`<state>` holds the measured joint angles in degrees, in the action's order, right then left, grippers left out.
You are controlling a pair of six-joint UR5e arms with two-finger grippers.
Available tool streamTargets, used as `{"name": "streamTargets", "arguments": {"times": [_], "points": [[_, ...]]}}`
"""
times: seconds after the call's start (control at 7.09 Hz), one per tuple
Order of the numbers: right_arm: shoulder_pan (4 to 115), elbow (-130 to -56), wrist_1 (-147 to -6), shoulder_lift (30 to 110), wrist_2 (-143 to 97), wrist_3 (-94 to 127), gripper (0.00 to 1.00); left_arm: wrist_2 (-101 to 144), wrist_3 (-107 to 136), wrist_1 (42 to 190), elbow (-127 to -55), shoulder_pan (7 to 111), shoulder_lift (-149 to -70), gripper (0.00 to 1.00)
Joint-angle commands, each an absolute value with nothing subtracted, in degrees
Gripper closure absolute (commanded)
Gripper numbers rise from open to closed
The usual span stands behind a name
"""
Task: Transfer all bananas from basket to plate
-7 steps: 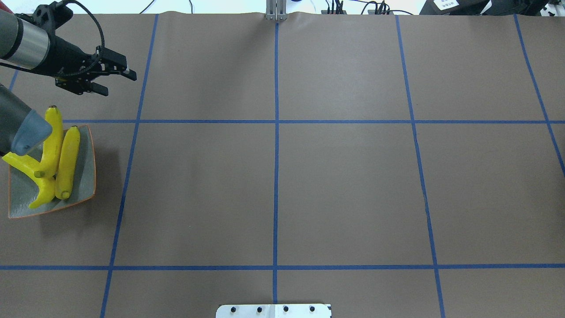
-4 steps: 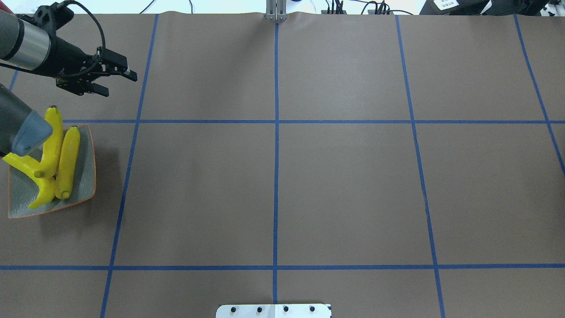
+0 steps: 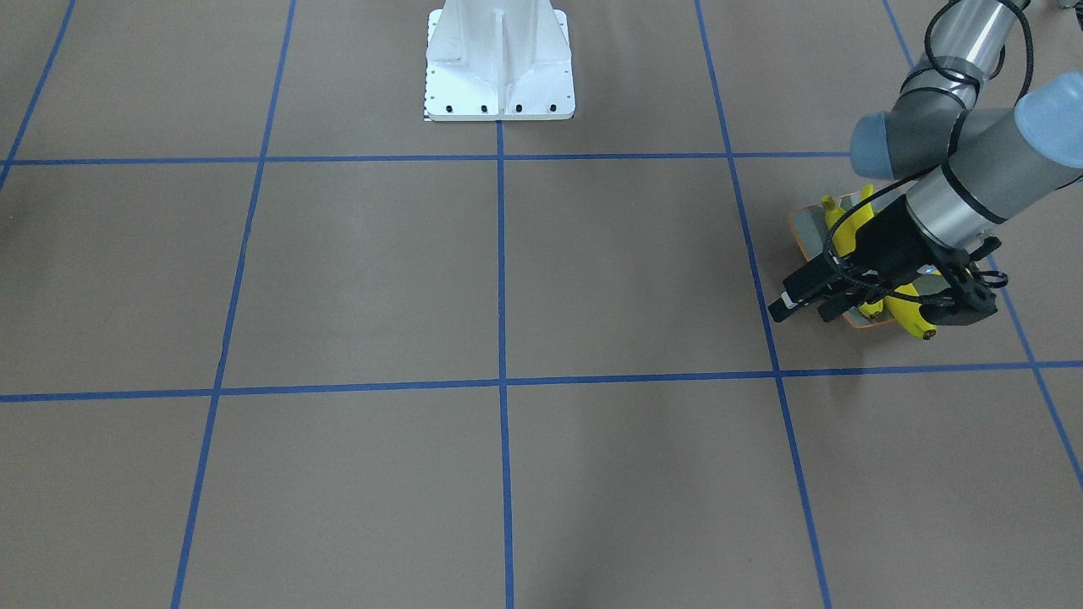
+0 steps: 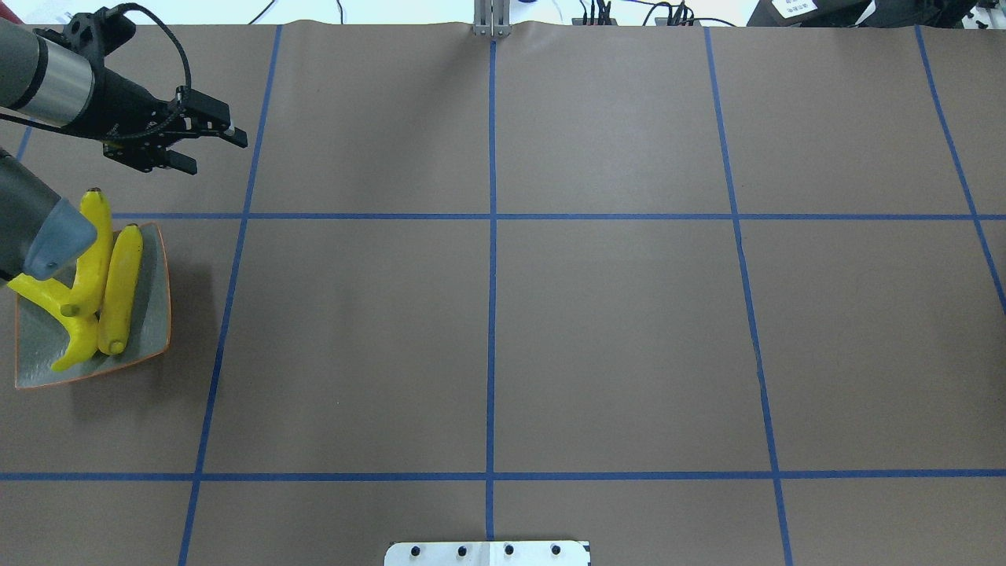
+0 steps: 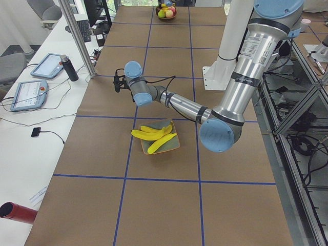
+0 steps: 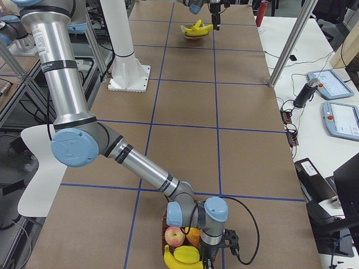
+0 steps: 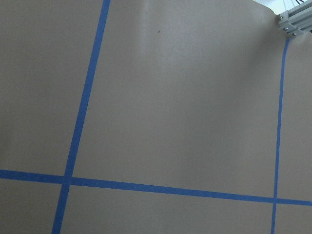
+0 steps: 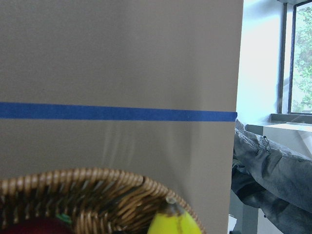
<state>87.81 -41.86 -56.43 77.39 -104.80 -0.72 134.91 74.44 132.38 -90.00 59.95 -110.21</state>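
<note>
Exterior right view: nearest the lens, the right gripper [image 6: 213, 253] hangs over the wicker basket [image 8: 73, 184] at the table's right end. Two bananas lie there beside an apple [image 6: 175, 236] and an orange fruit [image 6: 194, 235]. Whether this gripper's fingers are spread or closed cannot be told from this angle, and its own wrist camera shows mostly the table and a window beyond, with the basket rim and a banana's tip along the bottom edge. The arm seems posted there because a banana is the next to go.

The brown-papered table [image 4: 613, 338] runs the whole way between the two ends.

At the far end the plate [image 4: 155, 303] carries the other bananas [image 4: 119, 287]. Three can be counted, laid across one another, with one tip poking over the rim. Past the plate, on the side away from the robot's base, the left gripper [image 4: 214, 151] hovers with fingers spread and nothing between them, apparently drawn aside so the dish stays reachable.

The transfer looks more than half finished. With basket and plate well apart at opposite ends, each banana in the basket probably needs a pass between arms.
</note>
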Motion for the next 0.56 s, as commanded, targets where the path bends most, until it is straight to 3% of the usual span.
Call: {"name": "streamTargets", "arguments": {"times": [0.0,0.28,0.42], "points": [[87.8,-41.8,-56.4,78.1,-104.8,-0.8,0.27,134.9,74.4,132.4,-89.9,59.6,-110.2,0.00],[87.8,-41.9,-56.3,78.6,-104.8,-0.7,0.31,134.9,74.4,132.5,-89.9,59.4,-110.2,0.00],[87.8,-42.0,-56.3,78.5,-104.8,-0.6,0.46,134.9,74.4,132.5,-90.0,59.4,-110.3,0.00]]}}
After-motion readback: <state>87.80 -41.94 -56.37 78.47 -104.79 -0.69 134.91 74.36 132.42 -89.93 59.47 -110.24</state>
